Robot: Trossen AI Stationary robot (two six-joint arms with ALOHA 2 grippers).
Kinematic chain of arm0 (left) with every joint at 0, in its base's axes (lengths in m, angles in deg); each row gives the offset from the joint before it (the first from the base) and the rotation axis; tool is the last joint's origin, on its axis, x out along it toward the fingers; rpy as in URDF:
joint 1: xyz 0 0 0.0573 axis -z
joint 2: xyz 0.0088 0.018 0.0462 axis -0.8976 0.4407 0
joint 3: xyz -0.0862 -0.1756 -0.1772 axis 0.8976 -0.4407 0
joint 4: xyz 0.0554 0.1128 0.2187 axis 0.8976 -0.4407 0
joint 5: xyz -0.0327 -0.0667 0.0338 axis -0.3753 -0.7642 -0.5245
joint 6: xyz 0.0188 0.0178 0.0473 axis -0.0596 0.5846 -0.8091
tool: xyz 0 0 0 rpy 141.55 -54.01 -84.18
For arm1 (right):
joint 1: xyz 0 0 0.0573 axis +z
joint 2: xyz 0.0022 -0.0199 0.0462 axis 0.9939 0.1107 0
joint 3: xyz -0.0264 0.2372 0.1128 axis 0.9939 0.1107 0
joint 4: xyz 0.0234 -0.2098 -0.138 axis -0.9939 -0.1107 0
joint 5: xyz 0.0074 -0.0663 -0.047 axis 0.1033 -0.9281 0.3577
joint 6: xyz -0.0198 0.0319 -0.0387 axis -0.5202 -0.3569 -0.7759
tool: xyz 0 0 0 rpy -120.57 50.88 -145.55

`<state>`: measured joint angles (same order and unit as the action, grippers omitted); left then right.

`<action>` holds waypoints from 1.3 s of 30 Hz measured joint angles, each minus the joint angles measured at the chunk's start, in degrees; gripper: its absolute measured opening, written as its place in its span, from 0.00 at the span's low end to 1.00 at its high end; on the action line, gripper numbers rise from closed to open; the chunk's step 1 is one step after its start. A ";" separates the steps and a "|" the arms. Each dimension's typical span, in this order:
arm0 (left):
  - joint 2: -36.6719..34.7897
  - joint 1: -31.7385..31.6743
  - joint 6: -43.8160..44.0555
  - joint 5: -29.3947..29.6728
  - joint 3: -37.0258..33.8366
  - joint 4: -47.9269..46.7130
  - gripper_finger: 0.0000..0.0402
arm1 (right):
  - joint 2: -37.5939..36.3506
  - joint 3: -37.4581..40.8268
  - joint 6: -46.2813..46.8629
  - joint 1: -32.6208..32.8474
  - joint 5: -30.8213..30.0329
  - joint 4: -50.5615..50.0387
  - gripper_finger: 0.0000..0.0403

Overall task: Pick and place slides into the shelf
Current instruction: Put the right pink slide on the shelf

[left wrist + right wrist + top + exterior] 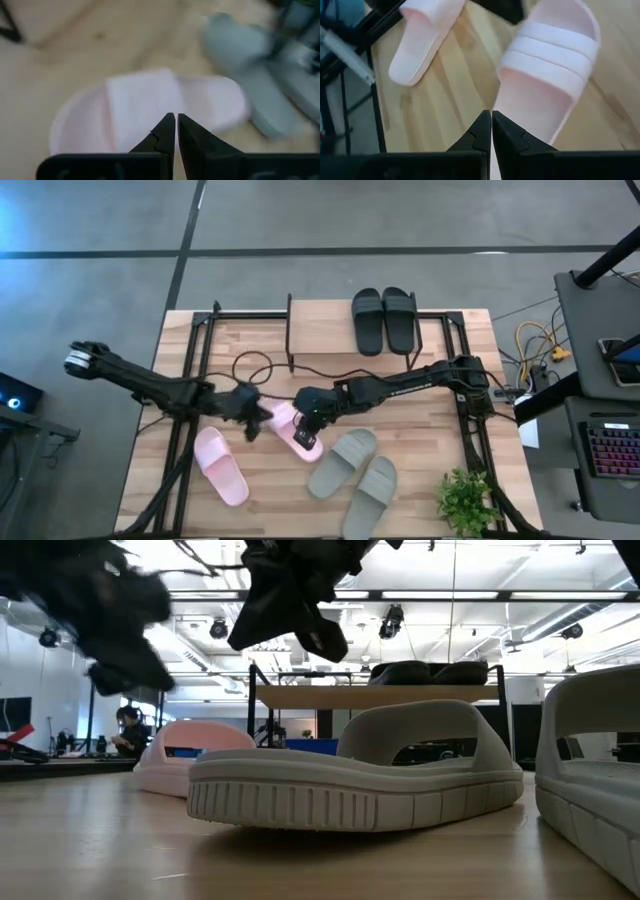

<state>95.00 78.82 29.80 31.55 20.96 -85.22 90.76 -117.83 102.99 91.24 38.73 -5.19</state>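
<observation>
Left gripper (176, 125): fingers closed, nothing held, above a pale pink wide-strap slide (150, 107) | Right gripper (491, 122): fingers closed, empty, over the same pink slide (545, 65) | Black slide pair (383, 318): placed on wooden-topped shelf (320, 330)

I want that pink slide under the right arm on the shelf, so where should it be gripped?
Take the pink slide by its wide strap, from above: the strap arches clear of the footbed, which lies flat on the table. The right pincer is shut above it.

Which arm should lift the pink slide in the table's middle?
Probably the right: its pincer, shut, sits directly over that pink slide. The left pincer, also shut, hangs over its edge.
</observation>
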 joint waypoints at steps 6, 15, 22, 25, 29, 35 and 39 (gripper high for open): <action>-9.05 12.70 0.25 -0.33 -1.00 -6.77 0.02 | 0.16 0.02 -9.43 0.00 3.80 3.69 0.02; -8.94 26.43 13.68 -1.30 -1.30 -2.81 0.02 | 4.46 0.05 -4.83 -3.36 6.80 9.01 0.03; -3.37 32.50 18.03 1.99 -1.30 12.90 0.02 | 9.89 -7.49 -14.89 -2.82 4.06 -4.33 0.32; -0.84 34.45 22.83 2.02 -1.28 13.06 0.02 | 11.27 -12.16 -24.66 -1.68 -2.29 -5.39 0.46; 2.30 37.31 25.80 2.82 -1.28 14.52 0.02 | 13.59 -17.95 -39.87 0.21 -13.03 -6.29 0.57; 4.48 40.96 26.35 11.30 -0.82 15.55 0.02 | 17.72 -22.63 -49.85 0.71 -16.17 -13.29 0.61; 5.37 41.98 27.98 13.59 -0.86 15.70 0.02 | 19.62 -22.62 -50.59 0.94 -19.68 -17.17 0.60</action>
<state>100.37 120.80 57.78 45.15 20.10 -69.52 110.38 -140.46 52.40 92.18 19.04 -22.36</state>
